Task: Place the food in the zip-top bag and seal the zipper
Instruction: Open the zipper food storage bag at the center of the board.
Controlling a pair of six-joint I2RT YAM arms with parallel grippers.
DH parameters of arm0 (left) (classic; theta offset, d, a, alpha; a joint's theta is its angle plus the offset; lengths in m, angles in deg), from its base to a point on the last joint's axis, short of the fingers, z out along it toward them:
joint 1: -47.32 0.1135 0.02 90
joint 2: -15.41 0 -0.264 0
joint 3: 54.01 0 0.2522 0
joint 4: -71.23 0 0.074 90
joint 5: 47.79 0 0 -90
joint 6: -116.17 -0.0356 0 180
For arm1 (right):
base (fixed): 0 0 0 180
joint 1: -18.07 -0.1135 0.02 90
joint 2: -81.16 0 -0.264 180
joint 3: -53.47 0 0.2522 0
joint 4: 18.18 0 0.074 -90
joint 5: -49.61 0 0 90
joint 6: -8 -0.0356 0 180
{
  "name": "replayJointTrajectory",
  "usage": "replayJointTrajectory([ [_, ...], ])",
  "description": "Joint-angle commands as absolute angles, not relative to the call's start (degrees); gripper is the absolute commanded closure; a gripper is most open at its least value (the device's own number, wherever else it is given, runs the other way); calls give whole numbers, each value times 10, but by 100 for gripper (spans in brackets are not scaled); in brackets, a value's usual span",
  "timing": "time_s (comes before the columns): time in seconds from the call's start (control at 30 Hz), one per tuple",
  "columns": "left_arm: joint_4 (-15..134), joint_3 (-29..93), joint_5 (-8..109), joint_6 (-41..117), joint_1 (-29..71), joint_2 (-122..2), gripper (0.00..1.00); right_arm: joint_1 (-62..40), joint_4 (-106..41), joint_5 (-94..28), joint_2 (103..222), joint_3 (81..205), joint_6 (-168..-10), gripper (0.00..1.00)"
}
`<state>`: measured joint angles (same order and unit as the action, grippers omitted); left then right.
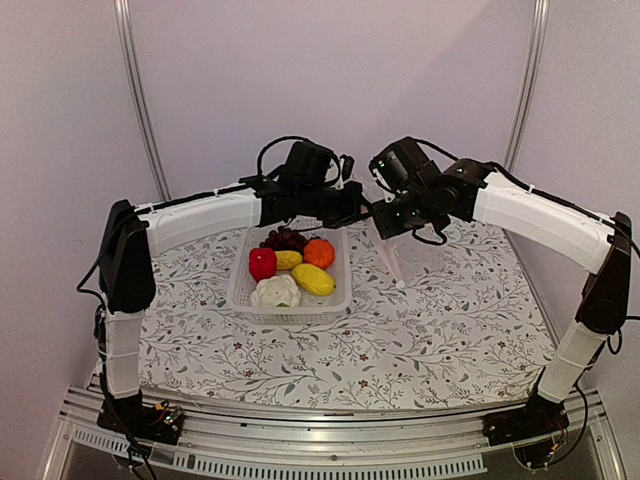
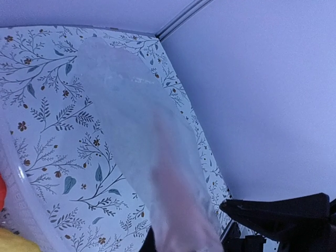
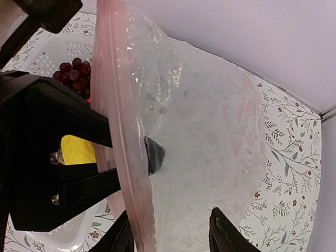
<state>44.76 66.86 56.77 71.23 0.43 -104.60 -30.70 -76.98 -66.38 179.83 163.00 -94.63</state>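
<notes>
Bag [image 3: 210, 121] hung pinched at its mouth edge by the closed left claw [image 3: 137, 153]; right claw [image 3: 170, 233] stood open astride it.

White perforated basket [image 1: 240, 285] center-left on bench [image 1: 430, 330], floral leaf-print cover. Plain lavender wall [image 1: 330, 70] behind. Two metal poles at upper left [image 1: 140, 100] and upper right [image 1: 525, 80]. Aluminium rail [image 1: 330, 440] along bottom edge.
</notes>
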Motion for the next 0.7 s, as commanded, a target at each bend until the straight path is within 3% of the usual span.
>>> replayJointTrajectory([
  [0.0,458,673,553,724,3,-1021,100,-320,-761,-637,1788,1648,-962,48],
  [0.23,463,675,545,772,12,-1012,100,-323,-781,-695,1807,1640,-942,47],
  [0.47,461,672,549,778,12,-1007,100,-323,-770,-771,1806,1643,-925,57],
  [0.63,469,668,554,777,11,-1002,100,-322,-762,-770,1814,1619,-921,59],
  [0.67,468,667,555,776,10,-1002,100,-322,-762,-772,1816,1616,-923,65],
])
